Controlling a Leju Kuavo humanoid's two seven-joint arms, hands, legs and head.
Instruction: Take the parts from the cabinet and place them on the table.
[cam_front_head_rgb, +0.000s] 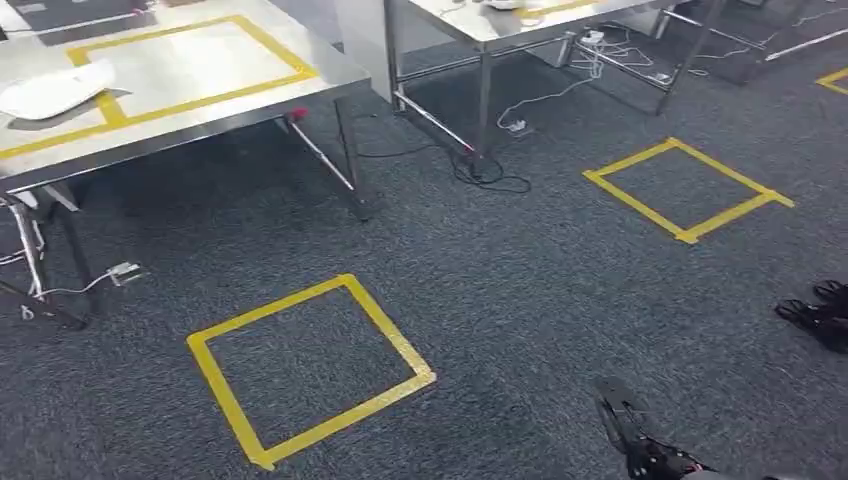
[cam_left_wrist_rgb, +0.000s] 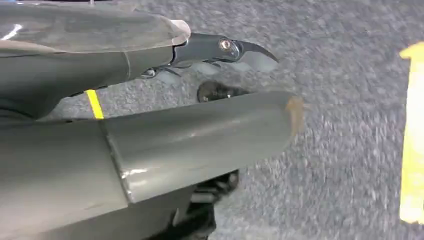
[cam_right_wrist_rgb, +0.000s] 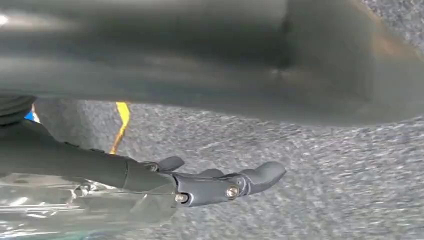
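Right, right hand low over carpet, fingers straight, clear film beside them, held or not I can't tell | left hand spread, empty | farther off, white piece, likely a part, on steel table | looks light, floppy, slippery: pinch an edge

Dark grey carpet covers the floor. A steel counter stands at the upper left, its top marked with a yellow tape rectangle. A second steel counter stands further back, near the middle. Two squares of yellow tape lie on the carpet: one in the foreground left of centre, the other to the right. Black and white cables trail over the carpet under and behind the second counter. Light reflects softly off both metal tops.
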